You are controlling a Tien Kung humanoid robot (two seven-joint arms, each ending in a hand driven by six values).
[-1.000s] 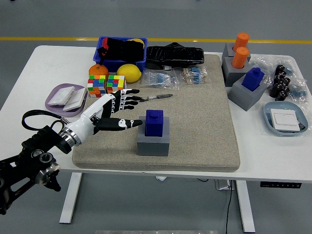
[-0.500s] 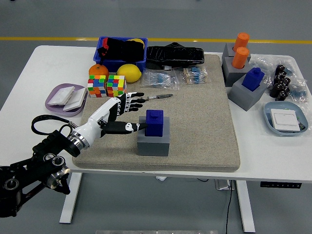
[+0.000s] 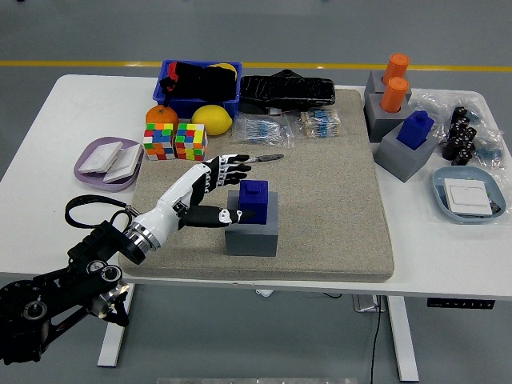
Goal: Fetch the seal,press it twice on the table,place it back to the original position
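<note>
The left hand [image 3: 214, 186] is closing in on the seal [image 3: 254, 199]. A second ago it was hanging back at the seal's nine o'clock with a clear gap; now the arm is sliding forward and the hand is arriving right at the blue block. The thumb is reaching along the near side, its tip past the seal's left edge, overlapping its near face, while the fingers are fanning out at the seal's ten o'clock, spread and grasping nothing yet. The seal is sitting upright in its grey base [image 3: 251, 234] on the mat [image 3: 336, 200], toward the mat's seven o'clock, untouched in position. So the fetch is only beginning: the fingers need to wrap over the top before any lift. The right arm is not showing.
</note>
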